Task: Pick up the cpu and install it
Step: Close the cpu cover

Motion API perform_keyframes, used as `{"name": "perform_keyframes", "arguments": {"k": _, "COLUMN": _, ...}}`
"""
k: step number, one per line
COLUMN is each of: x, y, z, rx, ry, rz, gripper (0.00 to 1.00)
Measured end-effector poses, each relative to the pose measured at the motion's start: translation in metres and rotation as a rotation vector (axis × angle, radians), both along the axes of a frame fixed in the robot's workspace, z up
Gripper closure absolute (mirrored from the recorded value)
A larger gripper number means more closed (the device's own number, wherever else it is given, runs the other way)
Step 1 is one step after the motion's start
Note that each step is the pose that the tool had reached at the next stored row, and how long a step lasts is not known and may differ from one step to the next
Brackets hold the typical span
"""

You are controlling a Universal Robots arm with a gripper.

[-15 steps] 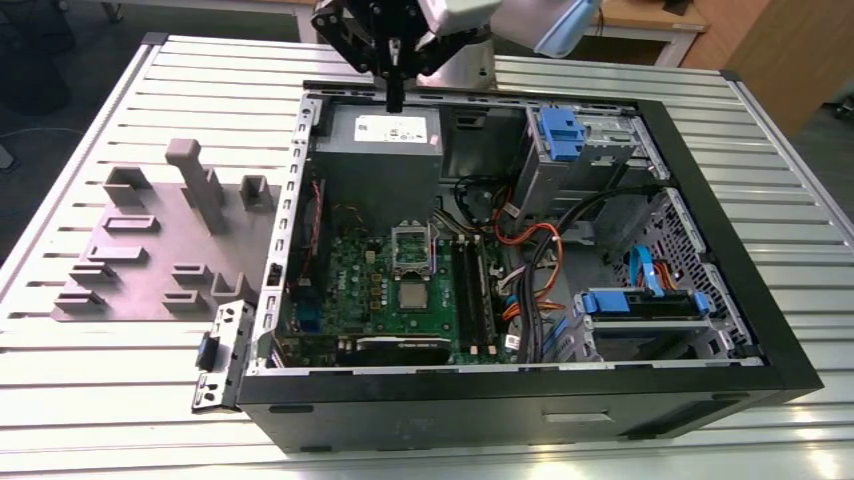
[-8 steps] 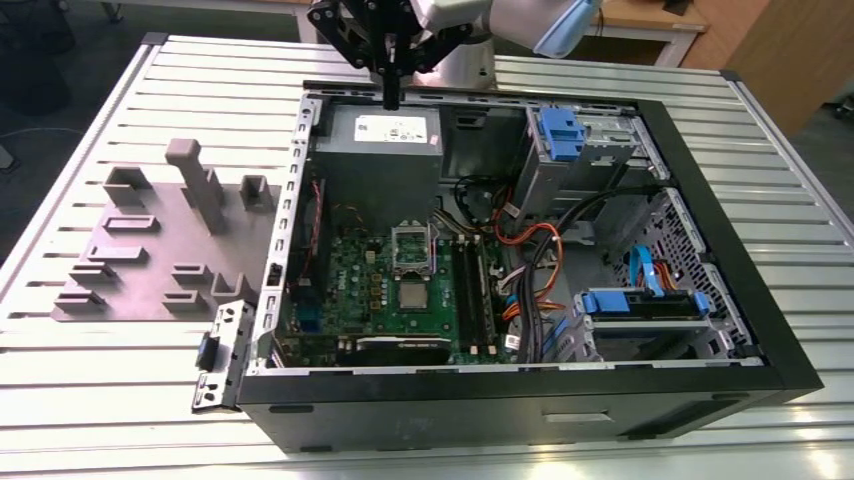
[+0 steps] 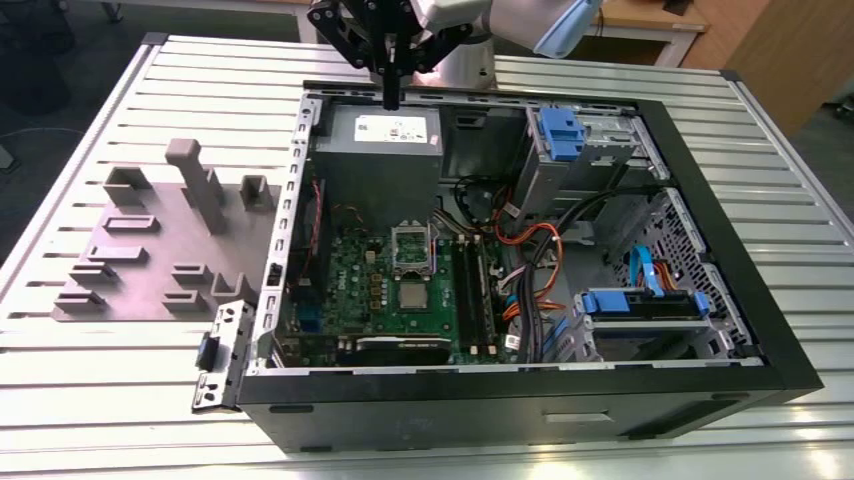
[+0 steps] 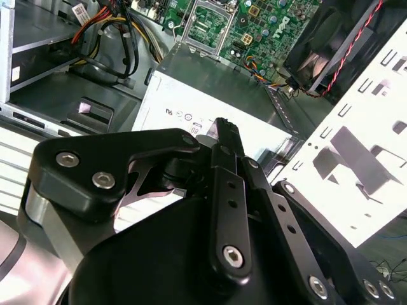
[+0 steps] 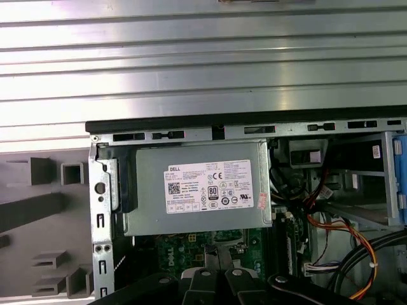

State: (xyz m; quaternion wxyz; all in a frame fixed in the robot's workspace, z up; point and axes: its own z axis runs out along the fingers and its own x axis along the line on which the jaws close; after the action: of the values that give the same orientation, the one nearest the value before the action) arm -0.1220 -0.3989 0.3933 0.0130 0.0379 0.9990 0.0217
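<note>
On the exterior view's left, a grey moulded fixture plate w/ upright blocks [image 3: 147, 255] lies on the ribbed aluminium table [image 3: 80, 420]. Next to it stands the open black PC case [image 3: 534, 415]. The black two-finger gripper [image 3: 391, 97] hangs above the grey metal power supply box [image 3: 378, 150] at the case's far edge; its jaws are pressed together w/ nothing between them. The small square cpu w/ silvery-grey top [image 3: 412, 293] lies on the green motherboard [image 3: 354, 272], just beside the long silver socket bracket [image 3: 411, 245] and well apart from the gripper. Further right are orange cables [image 3: 527, 238] and blue drive holders [image 3: 641, 300].
</note>
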Motion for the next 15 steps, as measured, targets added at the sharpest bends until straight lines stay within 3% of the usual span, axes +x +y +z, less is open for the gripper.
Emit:
{"name": "perform_keyframes", "arguments": {"k": 5, "x": 0.0, "y": -0.0008, "z": -0.002, "rx": -0.0005, "ry": -0.0001, "rz": 0.008, "gripper": 0.89}}
{"name": "perform_keyframes", "arguments": {"k": 15, "x": 0.0, "y": -0.003, "z": -0.0093, "rx": -0.0021, "ry": 0.0009, "rz": 0.097, "gripper": 0.89}}
